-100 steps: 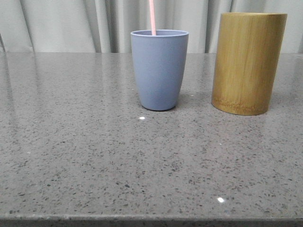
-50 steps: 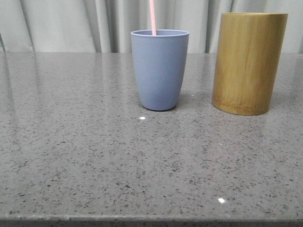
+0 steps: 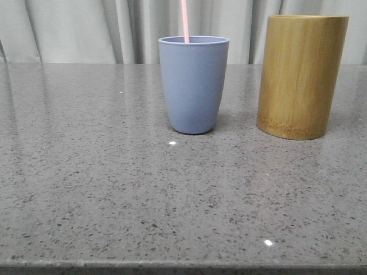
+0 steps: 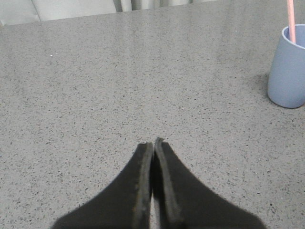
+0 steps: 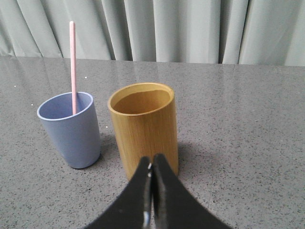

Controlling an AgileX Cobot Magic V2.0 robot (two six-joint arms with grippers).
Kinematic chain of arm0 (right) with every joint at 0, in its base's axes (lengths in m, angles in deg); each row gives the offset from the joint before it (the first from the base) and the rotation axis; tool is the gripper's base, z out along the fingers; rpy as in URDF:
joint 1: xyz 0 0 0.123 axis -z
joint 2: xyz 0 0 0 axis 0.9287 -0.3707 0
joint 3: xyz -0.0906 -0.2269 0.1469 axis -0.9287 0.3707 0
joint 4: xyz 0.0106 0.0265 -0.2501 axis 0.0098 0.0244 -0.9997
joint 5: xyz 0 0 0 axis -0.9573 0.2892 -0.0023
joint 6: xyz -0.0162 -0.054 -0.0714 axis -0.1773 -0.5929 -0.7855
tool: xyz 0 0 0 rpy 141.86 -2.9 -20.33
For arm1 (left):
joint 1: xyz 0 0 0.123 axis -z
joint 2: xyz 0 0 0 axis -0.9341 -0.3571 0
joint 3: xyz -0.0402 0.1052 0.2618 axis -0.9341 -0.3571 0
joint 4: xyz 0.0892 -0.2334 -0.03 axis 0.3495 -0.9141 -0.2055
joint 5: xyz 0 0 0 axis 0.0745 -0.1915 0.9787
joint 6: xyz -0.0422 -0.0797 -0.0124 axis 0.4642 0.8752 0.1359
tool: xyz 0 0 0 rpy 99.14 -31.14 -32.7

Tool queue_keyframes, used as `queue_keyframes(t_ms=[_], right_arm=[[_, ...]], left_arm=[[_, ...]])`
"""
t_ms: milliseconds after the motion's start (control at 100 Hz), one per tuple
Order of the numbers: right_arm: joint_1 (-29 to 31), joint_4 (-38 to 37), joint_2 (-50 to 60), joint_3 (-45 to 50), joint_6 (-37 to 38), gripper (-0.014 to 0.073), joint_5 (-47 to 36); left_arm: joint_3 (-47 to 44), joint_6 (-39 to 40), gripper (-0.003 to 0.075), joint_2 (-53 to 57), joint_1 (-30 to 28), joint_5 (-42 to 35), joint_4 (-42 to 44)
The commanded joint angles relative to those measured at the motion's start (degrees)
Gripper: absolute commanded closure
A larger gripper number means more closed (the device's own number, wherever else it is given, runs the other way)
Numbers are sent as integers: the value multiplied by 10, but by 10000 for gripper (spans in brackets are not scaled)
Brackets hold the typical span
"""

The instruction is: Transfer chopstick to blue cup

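**A:** What sits on the table in the front view?

**B:** A grey speckled stone tabletop [image 3: 114, 189] fills most of the frame, with pale pleated curtains [image 3: 74, 28] across the top. Just above the middle of the frame stands a matte grey-blue handleless cup [image 3: 193, 86], upright, tapering to a rounded base. To its right, near the upper right of the frame, stands a taller yellow-brown bamboo cylinder [image 3: 301, 77], also upright. The two are near each other but apart.

**A:** And the chopstick?

**B:** The thin, straight, pale pink chopstick [image 3: 184, 20] stands inside the blue cup, rising past its rim and out of the top of the frame. In the right wrist view it stands nearly upright at the far side of the cup's opening, in the left half of the frame.

**A:** What about the grippers?

**B:** In the left wrist view, the black left gripper [image 4: 154, 143] sits at the bottom centre with its fingers pressed together and nothing between them, over bare tabletop. The blue cup is at the right edge of that frame, well apart from it. In the right wrist view, the black right gripper [image 5: 151, 160] is also at the bottom centre, its fingers closed together and empty, in front of the bamboo cylinder, whose open top looks empty.
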Motion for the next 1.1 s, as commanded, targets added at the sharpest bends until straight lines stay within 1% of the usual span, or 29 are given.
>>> queue_keyframes(t_ms=[0,180,320,400,460,510,560,580,660,710,780,1090], right_arm=[[3,-6,-4,-14,0,659,-45],[3,-6,-4,-14,0,659,-45],[3,-6,-4,-14,0,659,-45],[3,-6,-4,-14,0,659,-45],[3,-6,-4,-14,0,659,-45],[3,-6,-4,-14,0,659,-45],[3,-6,-4,-14,0,659,-45],[3,-6,-4,-14,0,659,-45],[3,-6,-4,-14,0,659,-45],[3,-6,-4,-14,0,659,-45],[3,-6,-4,-14,0,659,-45],[3,-6,-4,-14,0,661,-45]], left_arm=[[11,7,739,-3,3,-35,11],[3,7,739,-3,3,-36,15],[-5,6,739,-3,3,-78,14],[-16,-15,739,-3,-7,-114,14],[-25,-39,739,-3,-28,-148,2],[-36,-67,739,-3,-52,-181,-30],[-46,-113,739,-3,-81,-221,-71],[-51,-145,739,-2,-96,-237,-92],[-73,-215,739,6,-126,-302,-158],[-90,-238,739,14,-146,-347,-183],[-112,-241,739,23,-167,-392,-191],[-202,-241,739,112,-270,-392,-207]])
